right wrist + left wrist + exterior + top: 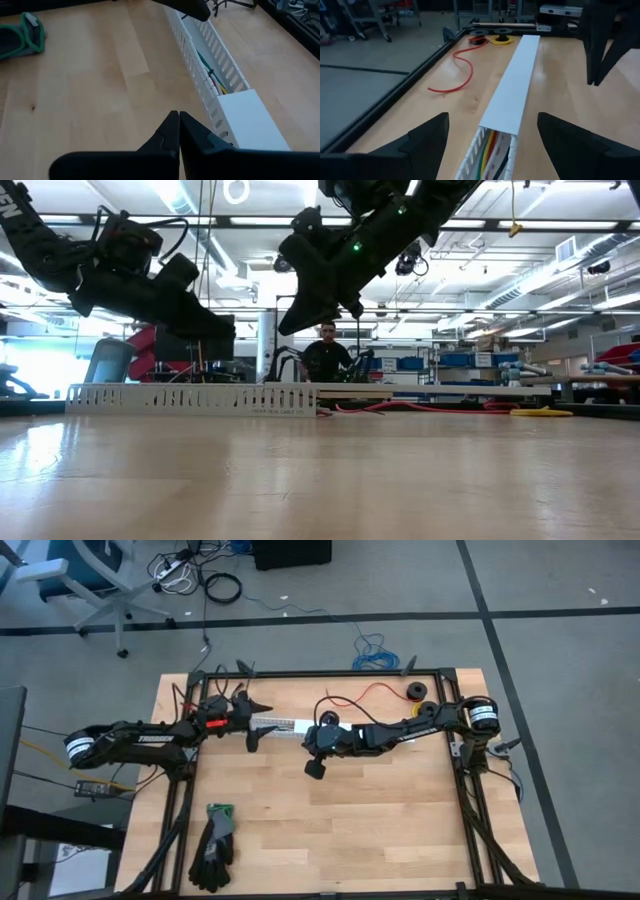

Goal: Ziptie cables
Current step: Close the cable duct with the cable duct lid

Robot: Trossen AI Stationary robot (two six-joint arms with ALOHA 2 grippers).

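Cables [489,155]: thin yellow, green and red wires lying inside the white slotted channel [512,90], near the desk's [380,820] far edge; a smooth lid covers part of it, probably to keep them tidy.
Left pincer [492,145]: spread wide, empty, straddling the channel's open end above the cables.
Right pincer [179,131]: closed, holding nothing, hovering just beside the channel.
Red wire [462,67]: loose curve, apart.
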